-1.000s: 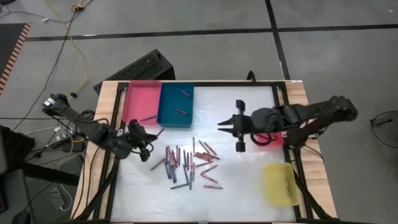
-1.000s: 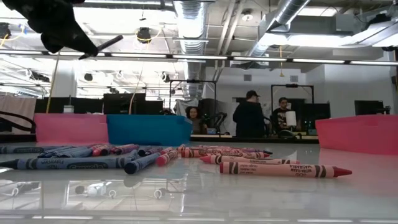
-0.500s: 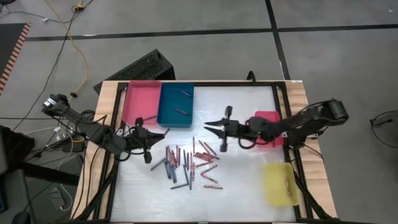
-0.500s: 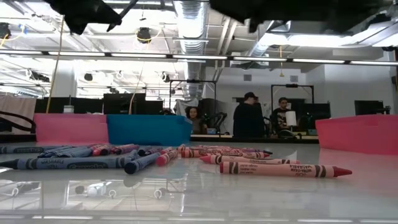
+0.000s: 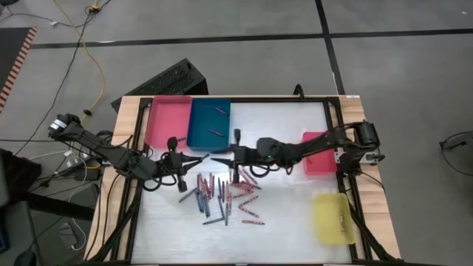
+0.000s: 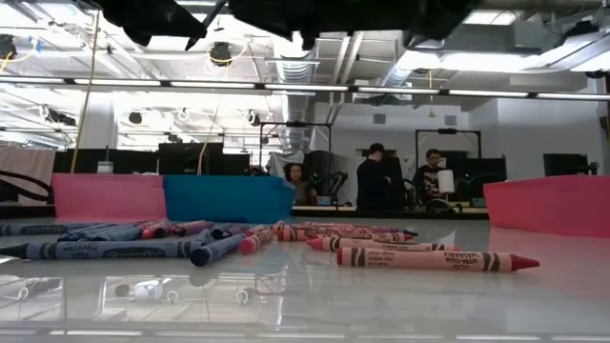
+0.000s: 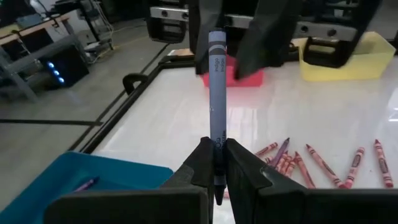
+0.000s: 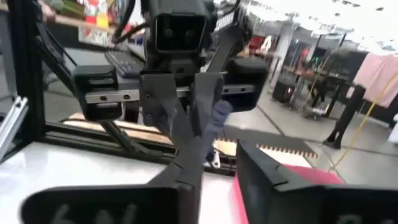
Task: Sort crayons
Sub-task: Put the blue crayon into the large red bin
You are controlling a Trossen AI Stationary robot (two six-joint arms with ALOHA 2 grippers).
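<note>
A grey-blue crayon (image 7: 216,87) is held clear of the table by my left gripper (image 5: 196,157), which is shut on it left of the table's middle. The crayon points up and toward the table's right. My right gripper (image 5: 219,156) faces it, open, with a finger on each side of the crayon's free end (image 8: 221,112). Below both grippers, the loose crayons (image 5: 225,196), red, pink and grey-blue, lie flat in a heap on the white tabletop. My left gripper pinches the crayon near its pointed end (image 7: 215,142) between its two fingers. The fingers come about level from the table's left and cross the crayon, which slants steeply up. The crayon juts out past the fingertips, lifted clear of the table. My right gripper: I cannot tell whether its fingers touch the free end.
A pink tray (image 5: 167,122) and a blue tray (image 5: 199,133) with two crayons stand at the far left. A red tray (image 5: 319,162) is at the right edge, and a yellow tray (image 5: 332,218) with one crayon sits at the near right. People stand beyond the table.
My right gripper has swept toward the table's left and down, stopping at the left gripper's crayon. My left gripper has shifted a little toward the right and rolled, so the crayon, slanted before, now slants up more steeply and points at the right gripper.
</note>
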